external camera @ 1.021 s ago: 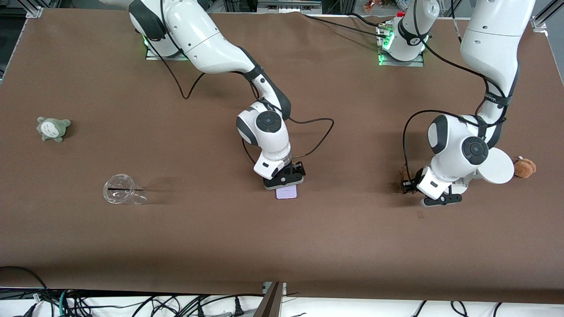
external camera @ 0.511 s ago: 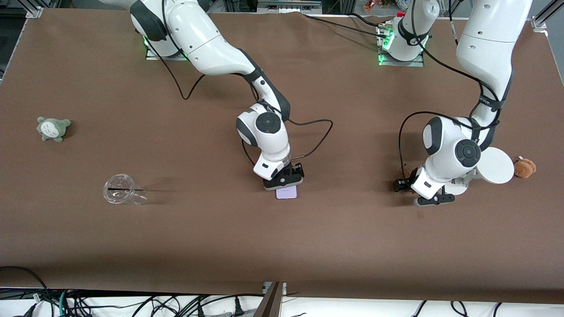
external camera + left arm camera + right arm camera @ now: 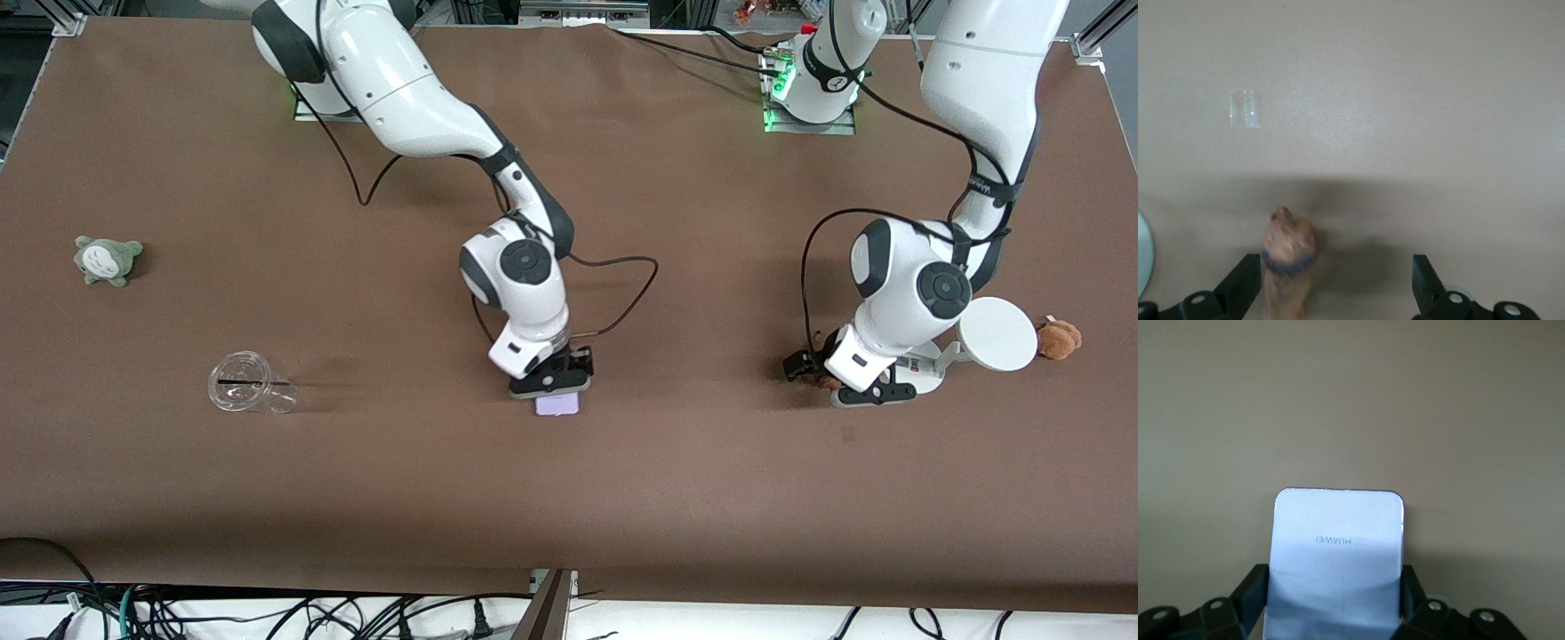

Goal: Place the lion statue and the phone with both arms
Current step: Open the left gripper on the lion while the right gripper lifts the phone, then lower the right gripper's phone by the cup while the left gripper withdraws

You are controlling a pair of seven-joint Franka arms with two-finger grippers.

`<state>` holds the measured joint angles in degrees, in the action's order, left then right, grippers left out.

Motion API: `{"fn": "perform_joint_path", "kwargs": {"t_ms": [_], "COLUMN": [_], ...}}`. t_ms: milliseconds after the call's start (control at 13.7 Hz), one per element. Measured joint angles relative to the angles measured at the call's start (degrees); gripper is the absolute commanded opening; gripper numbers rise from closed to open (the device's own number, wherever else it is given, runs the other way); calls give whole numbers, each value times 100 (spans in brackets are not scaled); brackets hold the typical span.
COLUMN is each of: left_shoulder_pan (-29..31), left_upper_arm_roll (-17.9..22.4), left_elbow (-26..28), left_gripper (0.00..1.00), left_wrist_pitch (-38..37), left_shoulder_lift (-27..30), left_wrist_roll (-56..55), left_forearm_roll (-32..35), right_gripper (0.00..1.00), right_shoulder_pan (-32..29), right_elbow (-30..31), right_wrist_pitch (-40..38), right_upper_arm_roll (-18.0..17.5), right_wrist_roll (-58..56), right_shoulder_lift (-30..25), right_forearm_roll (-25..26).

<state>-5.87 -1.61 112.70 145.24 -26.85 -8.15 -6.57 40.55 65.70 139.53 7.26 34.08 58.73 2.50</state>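
The phone [image 3: 558, 404] is a pale lavender rectangle clamped between the fingers of my right gripper [image 3: 549, 386], low over the middle of the table. It fills the gap between the jaws in the right wrist view [image 3: 1337, 547]. The lion statue [image 3: 1287, 257], reddish-brown and slim, stands on the table between the wide-open jaws of my left gripper [image 3: 1335, 288], close against one finger [image 3: 1245, 280]. In the front view my left gripper [image 3: 834, 380] covers most of the statue.
A white round stand with disc [image 3: 996, 333] and a brown plush toy [image 3: 1060, 339] sit at the left arm's end. A clear cup [image 3: 244, 383] stands upright and a grey plush [image 3: 107, 259] sits at the right arm's end. A tape piece [image 3: 847, 433] marks the cloth.
My right gripper has carried the phone a little toward the right arm's end and the front camera. My left gripper has risen a little.
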Motion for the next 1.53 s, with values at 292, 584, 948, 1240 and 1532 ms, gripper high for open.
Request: {"fn": "perform_joint_path", "kwargs": {"t_ms": [292,584,948,1240,1532], "left_shoulder_pan": [11,283,429,428,440], "left_upper_arm_roll": [78,174,301,294,310], "left_elbow": [269,310,298,-21,-834], "left_gripper": [100,100,100,100,100], "left_wrist_pitch": [-234,-1180,-2627,-3624,-4780], "left_shoulder_lift": [897,1737,2911,3228,3232], "left_wrist_roll": [-3,5,35,36,36], "left_forearm_roll": [0,2,697,1074,1128], "right_gripper": [20,20,20,20,20], "right_shoulder_pan": [-1031,-1663,-2238,-2270,-2267], "right_elbow": [88,705,1652,2053,2377], "right_wrist_pitch": [-813,-860,-829,-829,-829], "right_upper_arm_roll": [-10,-19,-16,-44,-33], "right_wrist_roll": [-818,-961,-1854,-1940,-1959], "right_shoulder_lift": [-466,-642,-1075,-1337,-1519], "right_forearm_roll": [-155,-269,-273,-274,-273]}}
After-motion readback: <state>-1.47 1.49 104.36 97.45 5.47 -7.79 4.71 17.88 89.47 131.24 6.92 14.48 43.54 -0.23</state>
